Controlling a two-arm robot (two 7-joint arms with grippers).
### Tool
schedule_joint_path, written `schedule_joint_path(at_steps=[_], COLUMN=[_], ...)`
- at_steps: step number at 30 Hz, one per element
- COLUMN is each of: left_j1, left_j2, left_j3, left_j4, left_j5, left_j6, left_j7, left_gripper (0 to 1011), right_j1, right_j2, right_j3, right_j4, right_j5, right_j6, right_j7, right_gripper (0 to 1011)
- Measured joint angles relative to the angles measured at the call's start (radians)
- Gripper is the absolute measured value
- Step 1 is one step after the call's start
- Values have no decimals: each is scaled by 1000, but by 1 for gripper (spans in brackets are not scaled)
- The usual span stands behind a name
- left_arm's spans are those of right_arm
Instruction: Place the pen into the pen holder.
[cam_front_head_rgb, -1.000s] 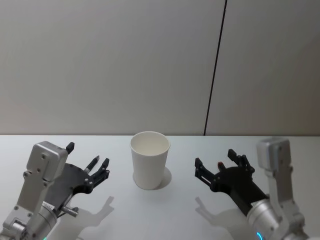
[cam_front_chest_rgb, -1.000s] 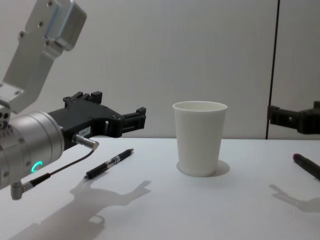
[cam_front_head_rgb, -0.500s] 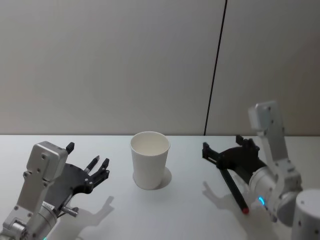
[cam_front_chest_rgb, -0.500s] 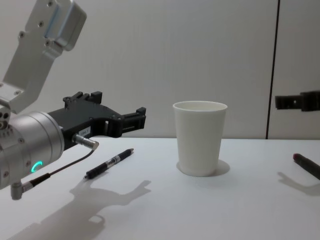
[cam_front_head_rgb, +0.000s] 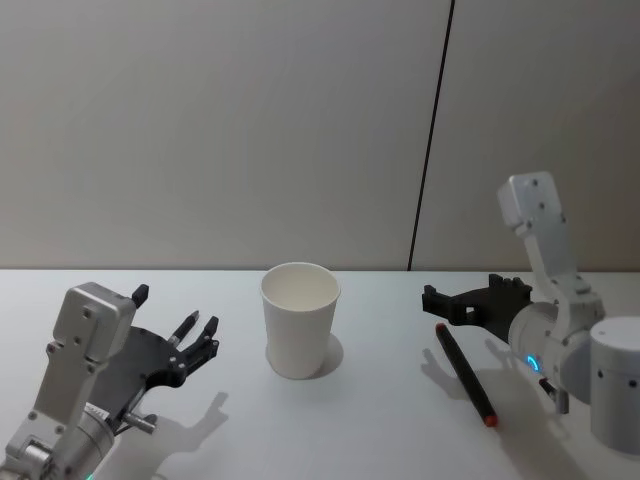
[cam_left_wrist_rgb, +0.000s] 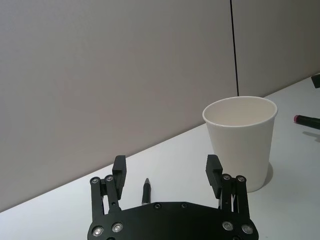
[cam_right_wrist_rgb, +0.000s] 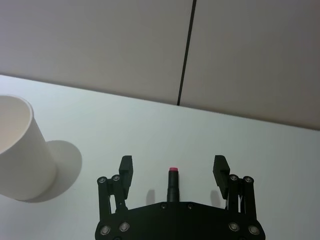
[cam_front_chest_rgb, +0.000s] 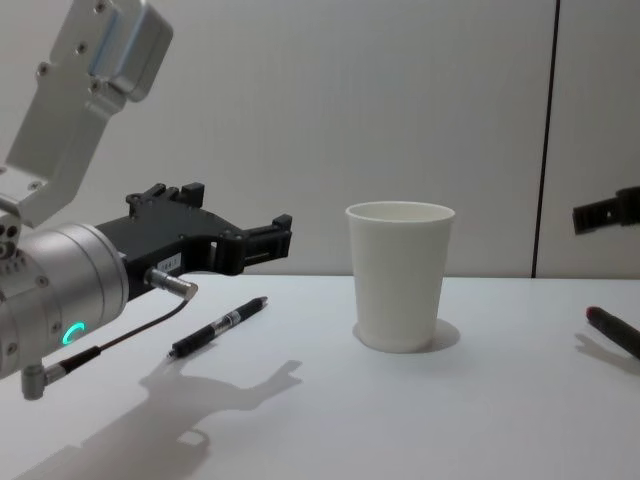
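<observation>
The pen holder (cam_front_head_rgb: 300, 322) is a white paper cup standing upright at the table's middle; it also shows in the chest view (cam_front_chest_rgb: 400, 277). A black pen (cam_front_chest_rgb: 218, 327) lies on the table to its left. My left gripper (cam_front_head_rgb: 178, 312) hovers open just above that pen, whose tip (cam_left_wrist_rgb: 146, 191) shows between the jaws. To the cup's right lies a dark pen with a red end (cam_front_head_rgb: 463, 372). My right gripper (cam_front_head_rgb: 468, 300) hangs open above its far end, holding nothing; the pen's red end (cam_right_wrist_rgb: 172, 170) is below the gap between the jaws.
The white table (cam_front_head_rgb: 350, 430) meets a grey wall at the back, with a dark vertical seam (cam_front_head_rgb: 430, 140) behind the cup's right side. Bare table lies in front of the cup.
My right gripper has drawn back to the right, uncovering the red-ended pen, which stays flat on the table. The left arm, cup and black pen have not moved.
</observation>
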Motion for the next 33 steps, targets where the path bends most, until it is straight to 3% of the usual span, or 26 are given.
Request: schedule_joint_path(at_steps=[5,11,33], left_j1=[0,0,0], left_j2=[0,0,0], left_j3=[0,0,0], left_j4=[0,0,0], left_j5=[0,0,0], left_j6=[0,0,0], left_j7=[0,0,0], left_gripper=[1003,1003,1003], right_j1=[34,64,106], right_j2=[-17,-39,-81], right_j3=[4,5,-17], right_j4=[41,93,233], right_j5=[6,7,-19], right_j6=[59,93,97], right_j7=[-2,-7,-14], right_gripper=[1001,1001,1001])
